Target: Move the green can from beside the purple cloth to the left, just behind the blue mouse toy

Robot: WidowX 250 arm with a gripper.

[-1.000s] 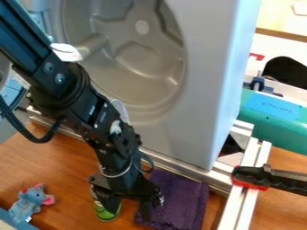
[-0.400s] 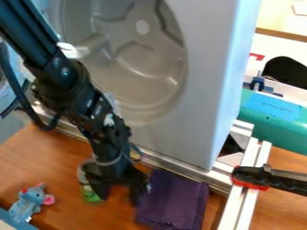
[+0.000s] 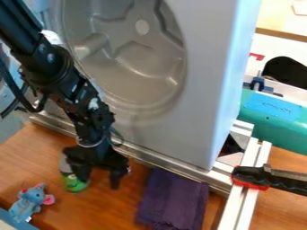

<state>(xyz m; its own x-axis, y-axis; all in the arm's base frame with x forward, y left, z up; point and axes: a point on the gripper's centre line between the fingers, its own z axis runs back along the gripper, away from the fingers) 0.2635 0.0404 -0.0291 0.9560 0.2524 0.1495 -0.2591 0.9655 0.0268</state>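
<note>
My black two-finger gripper [image 3: 99, 183] hangs over the brown wooden counter [image 3: 39, 157], fingers spread, nothing seen between them. The green-and-grey cylindrical can [image 3: 73, 183] is close against the outside of my finger on the camera's left, partly hidden by it; I cannot tell whether they touch. Its long axis looks upright. Mine is the only arm here. I count one can, one grey-blue plush mouse [image 3: 31, 203] toward the counter's near left corner, and one purple folded cloth [image 3: 171, 200] by the silver metal rail [image 3: 157, 161].
</note>
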